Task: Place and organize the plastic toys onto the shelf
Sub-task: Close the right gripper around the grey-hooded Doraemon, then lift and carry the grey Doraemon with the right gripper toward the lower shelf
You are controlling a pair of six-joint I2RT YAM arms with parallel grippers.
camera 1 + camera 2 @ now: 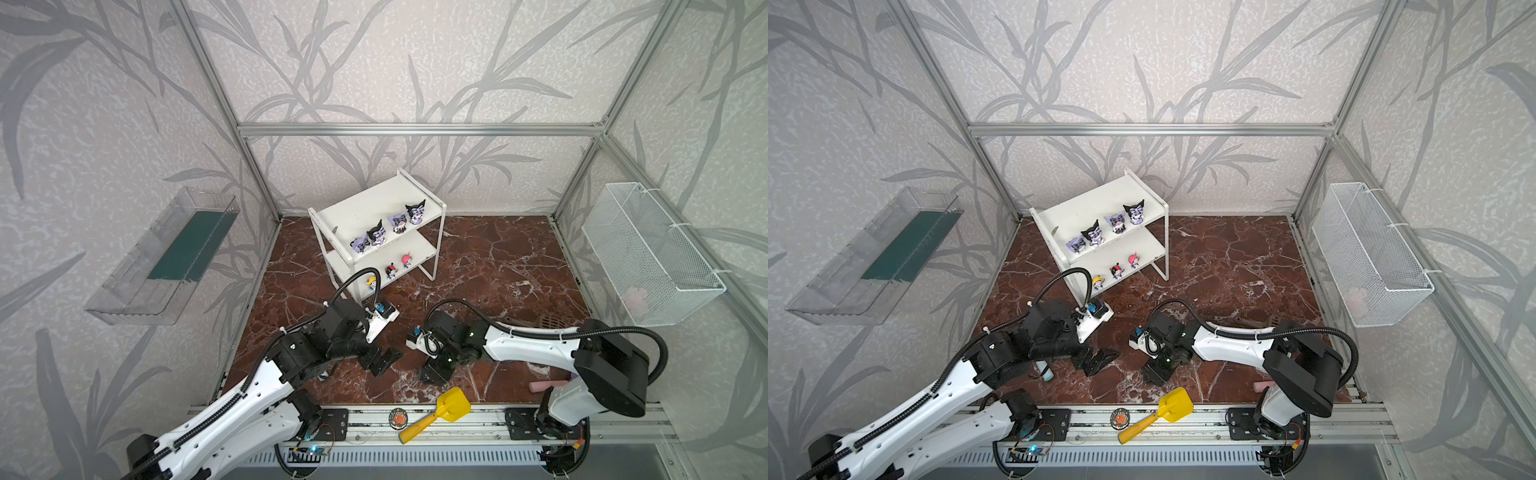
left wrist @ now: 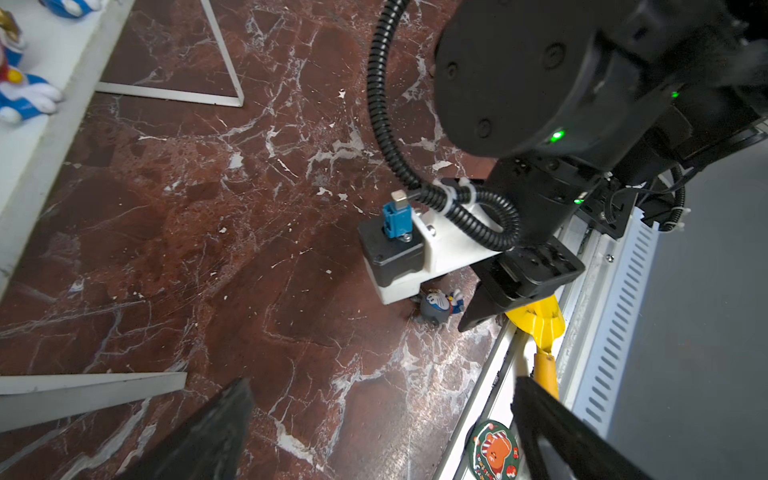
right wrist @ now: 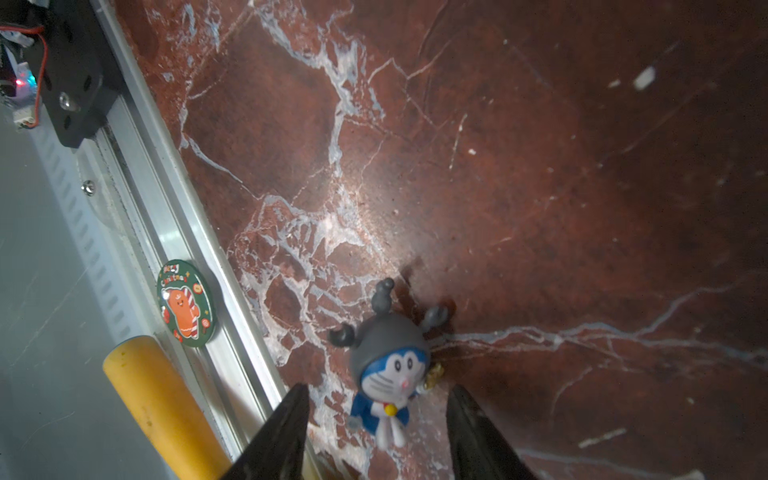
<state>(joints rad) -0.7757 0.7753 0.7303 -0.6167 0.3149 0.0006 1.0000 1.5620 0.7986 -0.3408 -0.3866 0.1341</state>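
So the shelf [image 1: 374, 208] is nearly full: the four purple pointy-eared toys [image 1: 376, 235] line the front of the top board, and the yellow-headed [image 1: 371, 283], red-black [image 1: 390, 271] and pink [image 1: 406, 260] ones stand in a row on the lower board. There's a gap at one end of that row, I'd guess for the last toy. The grey-headed figurine [image 3: 390, 370] is the leftover, down on the bench close to the front rail. The right jaws are lowered around it, partly open, one on each side, with a gap showing on both sides, so it looks like a pinch being lined up and not a grip yet. The left jaws are spread wide over bare bench with nothing in them, probably parked out of the way. In both top views the grey toy is hidden under the right arm. From the wrist views it looks tipped over, but I can't say for sure. The back of the lower board is hidden by the top one.
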